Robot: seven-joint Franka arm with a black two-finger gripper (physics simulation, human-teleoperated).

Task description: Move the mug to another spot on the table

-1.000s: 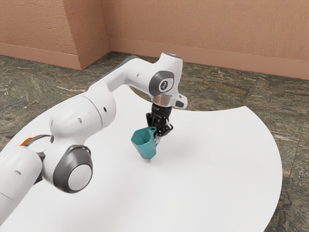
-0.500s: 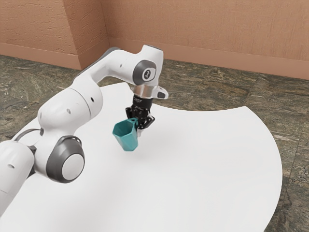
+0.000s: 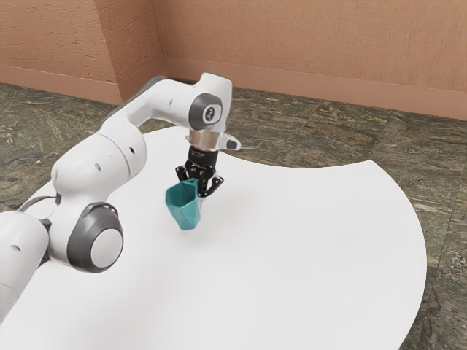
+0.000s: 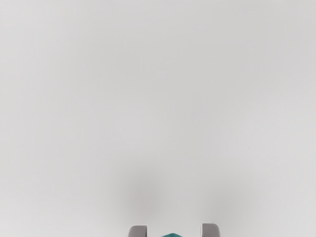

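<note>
A teal faceted mug [image 3: 183, 205] hangs tilted just above the white table [image 3: 314, 240], toward the exterior view's left of the table's middle. My black gripper [image 3: 198, 187] comes down from above and is shut on the mug at its upper rim side. In the wrist view a small teal piece of the mug [image 4: 172, 234] shows between my two grey fingertips [image 4: 138, 231], with the table's white top beyond and a soft shadow under the hand.
The round white table extends wide to the exterior view's right and front. Its edge drops to a dark marbled floor [image 3: 343, 131], with brick-coloured walls [image 3: 306, 36] behind. My own white arm [image 3: 109, 168] crosses the table's left part.
My arm has carried the mug toward the exterior view's left and slightly back over the table. The mug stays held and tilted.
</note>
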